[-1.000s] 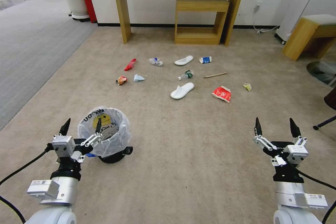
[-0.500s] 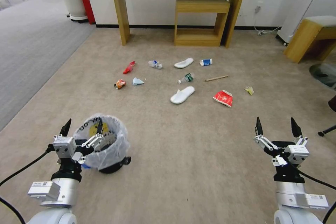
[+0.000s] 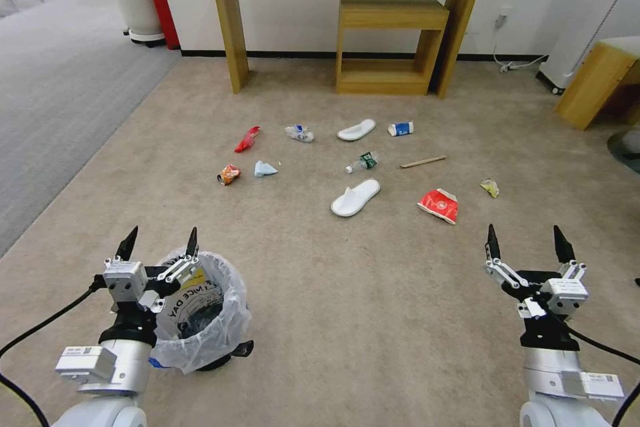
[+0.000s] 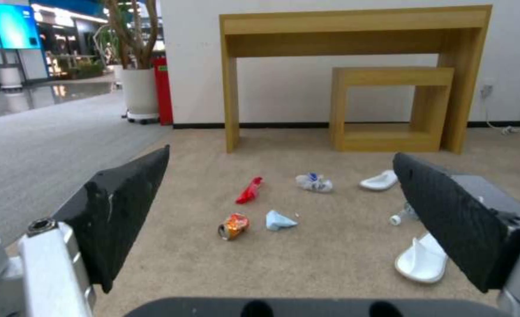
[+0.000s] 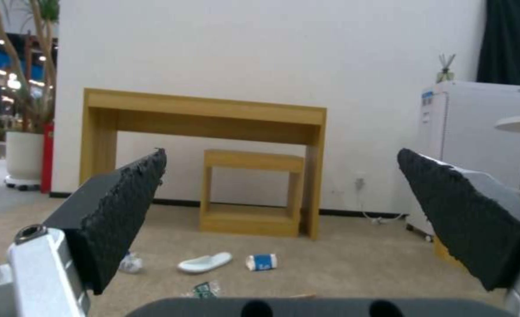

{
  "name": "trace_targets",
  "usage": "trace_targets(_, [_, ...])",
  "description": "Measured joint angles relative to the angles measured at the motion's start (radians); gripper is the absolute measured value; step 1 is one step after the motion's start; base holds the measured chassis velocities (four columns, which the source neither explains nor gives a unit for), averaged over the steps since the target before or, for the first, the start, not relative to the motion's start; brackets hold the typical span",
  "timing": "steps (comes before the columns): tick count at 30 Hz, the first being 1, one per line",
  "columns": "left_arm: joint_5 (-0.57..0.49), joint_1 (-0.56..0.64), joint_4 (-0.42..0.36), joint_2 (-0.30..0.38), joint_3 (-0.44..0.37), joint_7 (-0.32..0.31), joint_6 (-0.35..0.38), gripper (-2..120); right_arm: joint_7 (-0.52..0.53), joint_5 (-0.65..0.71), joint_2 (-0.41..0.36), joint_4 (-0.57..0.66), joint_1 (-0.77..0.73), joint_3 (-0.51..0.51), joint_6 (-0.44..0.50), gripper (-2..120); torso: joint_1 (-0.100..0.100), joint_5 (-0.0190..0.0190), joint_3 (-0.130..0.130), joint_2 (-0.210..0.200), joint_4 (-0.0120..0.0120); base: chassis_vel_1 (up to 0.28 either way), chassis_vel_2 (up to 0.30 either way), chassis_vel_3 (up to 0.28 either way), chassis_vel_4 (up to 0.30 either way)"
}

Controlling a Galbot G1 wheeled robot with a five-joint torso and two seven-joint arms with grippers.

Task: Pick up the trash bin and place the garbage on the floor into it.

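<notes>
Trash bin (image 3: 200, 317) pickup hasn't happened: my left pincer (image 3: 160, 243) hangs spread wide and empty above its near rim, and the bin sits on the carpet (image 3: 347, 307). My right pincer (image 3: 527, 239) is equally wide and empty, well apart. Garbage (image 3: 355, 197) lies scattered ahead, none collected, so I judge everything remains.

We read "NICE DAY" in black on the trash bin (image 3: 200, 310) liner, just beside the left gripper (image 3: 160, 243). Print on the other litter was illegible.
</notes>
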Motion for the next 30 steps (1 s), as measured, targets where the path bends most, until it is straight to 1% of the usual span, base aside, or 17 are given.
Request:
trace_targets(19, [0.002,-0.006,0.009,0.006,-0.002,0.003,0.002,100,-0.010,-0.025,0.007,-0.018,0.007,0.002,0.005,100,0.000,0.0001,0.000,0.000,0.0000,0.000,0.000,0.000,0.000])
trace_targets(23, [0.002,-0.008,0.011,0.007,-0.001,0.004,0.003,100,-0.010,-0.025,0.007,-0.019,0.007,0.004,0.007,100,0.000,0.0001,0.000,0.000,-0.0001,0.091,0.079,-0.059,-0.076])
trace_targets(30, [-0.013,-0.010,0.002,0.023,-0.013,0.005,0.014,100,-0.013,-0.013,0.002,-0.024,0.011,0.006,0.022,100,0.000,-0.0001,0.000,0.000,0.0000,0.160,0.159,-0.160,-0.158])
